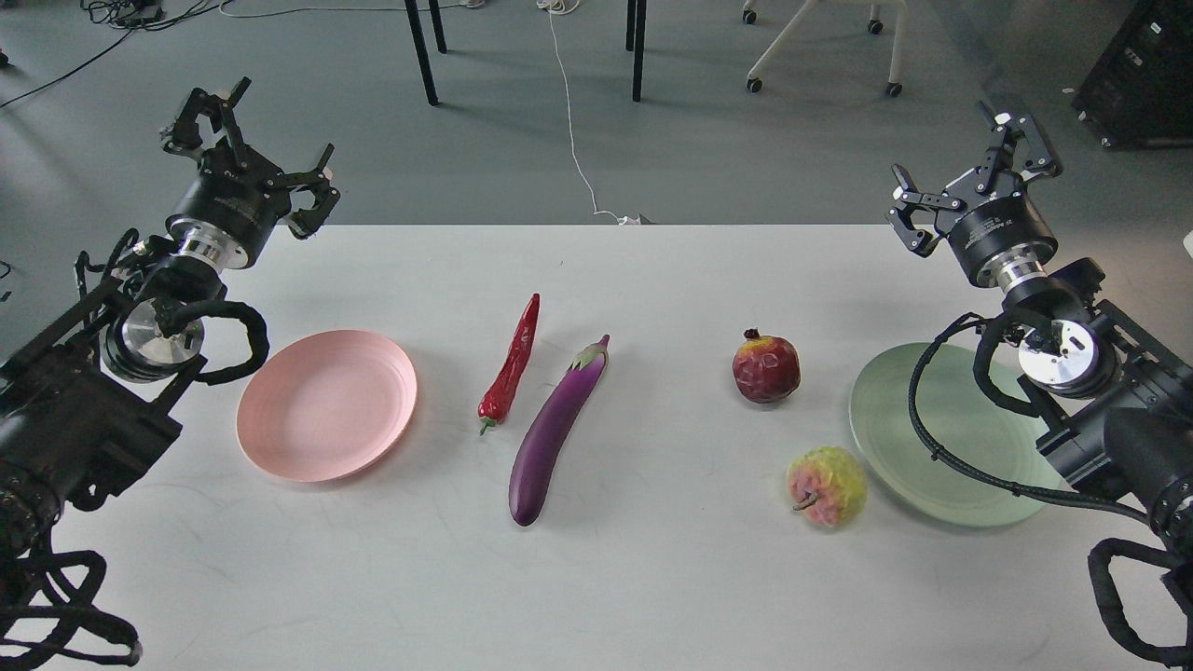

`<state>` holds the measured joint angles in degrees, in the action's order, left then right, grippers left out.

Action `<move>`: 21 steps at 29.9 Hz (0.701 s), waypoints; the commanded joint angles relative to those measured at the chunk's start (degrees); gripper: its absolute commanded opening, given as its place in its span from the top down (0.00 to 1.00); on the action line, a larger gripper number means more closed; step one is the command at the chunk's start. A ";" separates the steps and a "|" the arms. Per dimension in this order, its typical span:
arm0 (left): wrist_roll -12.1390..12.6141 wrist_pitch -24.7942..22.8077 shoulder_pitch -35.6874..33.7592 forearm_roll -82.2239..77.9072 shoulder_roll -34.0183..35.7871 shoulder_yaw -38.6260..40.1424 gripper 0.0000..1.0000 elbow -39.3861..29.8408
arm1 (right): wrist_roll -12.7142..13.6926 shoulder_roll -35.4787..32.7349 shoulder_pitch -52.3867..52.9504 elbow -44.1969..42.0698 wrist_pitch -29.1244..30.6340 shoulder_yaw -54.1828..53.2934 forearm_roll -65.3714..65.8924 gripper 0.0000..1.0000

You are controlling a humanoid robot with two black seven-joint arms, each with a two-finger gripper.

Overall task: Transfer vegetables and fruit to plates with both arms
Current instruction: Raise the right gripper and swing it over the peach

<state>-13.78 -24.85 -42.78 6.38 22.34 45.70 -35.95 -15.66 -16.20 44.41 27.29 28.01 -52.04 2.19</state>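
On the white table (652, 578) lie a red chili pepper (511, 371) and, just right of it, a long purple eggplant (557, 431). A dark-red pomegranate (766, 368) sits right of centre, with a bumpy yellow-pink fruit (827, 486) nearer me. The pink plate (326, 404) at the left and the mint green plate (941, 438) at the right both hold nothing. My left gripper (250, 154) hangs open over the table's far left corner. My right gripper (974, 168) is open above the far right edge. Neither touches anything.
Beyond the table's far edge is grey floor with black table legs (421, 51), a white cable (573, 121) and a wheeled chair base (820, 47). My right arm's cables (951, 438) overhang the green plate.
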 commanded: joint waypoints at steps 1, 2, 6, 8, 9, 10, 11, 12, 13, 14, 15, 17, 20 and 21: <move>-0.19 0.24 0.42 -0.05 -0.37 -0.17 0.02 0.00 | -0.07 0.47 0.41 0.65 -0.01 0.10 0.00 0.01; -0.11 0.24 0.42 -0.05 -0.37 -0.17 0.02 0.00 | -0.16 0.73 0.41 0.74 -0.01 0.36 0.00 0.01; -0.02 -0.11 0.51 -0.05 -0.19 -0.09 0.02 0.00 | -0.60 0.30 0.50 2.14 -0.01 3.16 0.18 0.01; 0.24 0.06 0.42 -0.05 0.33 -0.09 0.02 0.00 | -0.69 -0.15 0.76 4.16 -0.01 5.62 0.18 0.01; 0.33 0.24 0.42 -0.05 0.51 0.00 0.02 0.00 | -0.69 -0.76 1.02 5.30 -0.01 6.85 0.27 0.01; 0.33 0.24 0.42 0.04 0.69 0.00 0.02 0.00 | -0.69 -1.72 1.55 6.10 -0.01 8.00 0.88 0.01; 0.25 0.24 0.42 -0.05 0.86 0.00 0.02 0.00 | -0.69 -3.38 2.51 6.98 -0.01 9.66 1.14 0.01; 0.25 0.24 0.42 0.04 0.95 0.00 0.02 0.00 | -0.69 -4.97 3.65 7.68 -0.01 11.76 1.23 0.01; 0.25 0.24 0.51 -0.05 1.13 -0.08 0.02 0.00 | -0.69 -6.63 5.23 8.82 -0.01 15.18 1.67 0.01; 0.33 0.06 0.51 -0.05 1.21 -0.09 0.02 0.00 | -0.69 -7.96 7.07 10.13 -0.01 19.39 2.20 0.01; 0.33 -0.11 0.68 -0.05 1.22 -0.17 0.02 0.00 | -0.77 -9.28 9.00 11.37 -0.01 22.91 2.72 0.01; 0.33 -0.55 0.86 -0.14 1.22 -0.17 0.02 0.00 | -0.78 -12.70 13.57 13.83 -0.01 30.64 3.78 0.01; -0.10 -0.55 0.86 -0.14 1.13 -0.09 0.02 -0.09 | -0.78 -15.96 19.90 17.43 -0.01 40.41 6.76 0.01; -0.11 -0.55 0.86 -0.14 1.04 -0.09 0.02 -0.09 | -0.78 -16.32 22.27 18.75 -0.01 43.83 8.69 0.01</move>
<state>-13.60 -25.34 -41.96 6.27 23.50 45.54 -35.97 -16.45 -30.51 60.96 42.74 28.01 -16.83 7.33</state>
